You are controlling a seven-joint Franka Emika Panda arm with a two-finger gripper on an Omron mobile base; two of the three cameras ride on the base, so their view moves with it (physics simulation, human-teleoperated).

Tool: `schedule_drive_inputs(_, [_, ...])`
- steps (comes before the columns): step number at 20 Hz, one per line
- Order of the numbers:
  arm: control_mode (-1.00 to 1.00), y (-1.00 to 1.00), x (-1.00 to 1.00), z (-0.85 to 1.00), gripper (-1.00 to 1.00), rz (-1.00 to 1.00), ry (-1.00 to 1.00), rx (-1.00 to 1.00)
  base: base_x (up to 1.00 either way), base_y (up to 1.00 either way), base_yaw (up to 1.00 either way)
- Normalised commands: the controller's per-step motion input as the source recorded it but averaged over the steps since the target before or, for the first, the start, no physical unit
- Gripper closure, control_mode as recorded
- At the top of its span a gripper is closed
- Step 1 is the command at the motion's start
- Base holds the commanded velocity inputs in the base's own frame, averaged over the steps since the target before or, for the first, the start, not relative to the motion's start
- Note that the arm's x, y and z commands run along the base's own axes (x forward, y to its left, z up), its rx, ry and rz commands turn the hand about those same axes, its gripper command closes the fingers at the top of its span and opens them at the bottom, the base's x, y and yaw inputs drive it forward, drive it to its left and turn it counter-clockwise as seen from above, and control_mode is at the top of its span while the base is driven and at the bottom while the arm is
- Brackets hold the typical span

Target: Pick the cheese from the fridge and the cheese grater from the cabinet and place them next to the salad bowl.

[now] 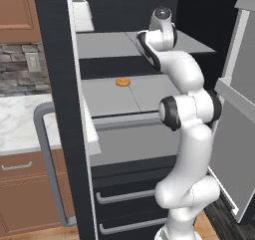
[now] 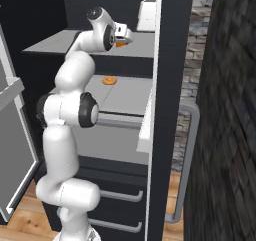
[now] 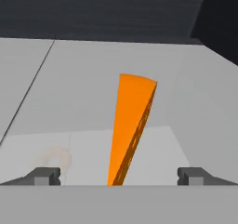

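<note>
Currently, the scene is set out by parts:

Fridge [image 1: 60, 109]: seen standing open in both base views, black-bodied, with light grey shelves inside and grey-handled drawers below them.

Door handle [image 1: 47, 159]: a curved grey bar is seen on the open door's outer face, at the lower left of the left base view.

Arm: reached up into the fridge interior, with the hand brought to the upper shelf [image 2: 55, 45].

Gripper [image 3: 118, 175]: released; the jaws are spread wide and nothing is grasped. In the hand view one dark tip is seen at each lower side.

Fingertips [image 3: 44, 175]: kept apart from the wedge on both sides.

Cheese [image 3: 130, 125]: an orange wedge is seen lying on the upper shelf, its narrow point turned toward the gripper and reaching down between the two tips, its broad end pointing toward the shelf's back edge. Darker holes are seen on its right side face. In the right base view a bit of orange is seen just under the hand [image 2: 121, 43].

Orange disc [image 1: 123, 81]: a flat round piece is laid on the middle shelf, near its back edge, well apart from the wedge above.

Surroundings: a white marbled tabletop [image 1: 17, 124] over brown drawer units is seen left of the fridge, with a stone wall behind it.
</note>
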Motion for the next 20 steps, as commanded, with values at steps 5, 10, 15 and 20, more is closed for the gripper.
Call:
schedule_drive_inputs(5, [-1.00, -0.17, 0.41, 0.00, -1.00, 0.00, 0.04, 0.03, 0.00, 0.00, 0.00])
schedule_drive_inputs(10, [-1.00, -0.24, 0.31, 0.00, -1.00, 0.00, 0.02, 0.03, 0.00, 0.00, 0.00])
schedule_drive_inputs(15, [-1.00, -0.18, 0.24, -0.14, 1.00, 0.00, 0.00, 0.01, 0.00, 0.00, 0.00])
schedule_drive_inputs(20, [-1.00, -0.30, 0.19, -0.36, 1.00, 0.00, 0.00, 0.03, 0.00, 0.00, 0.00])
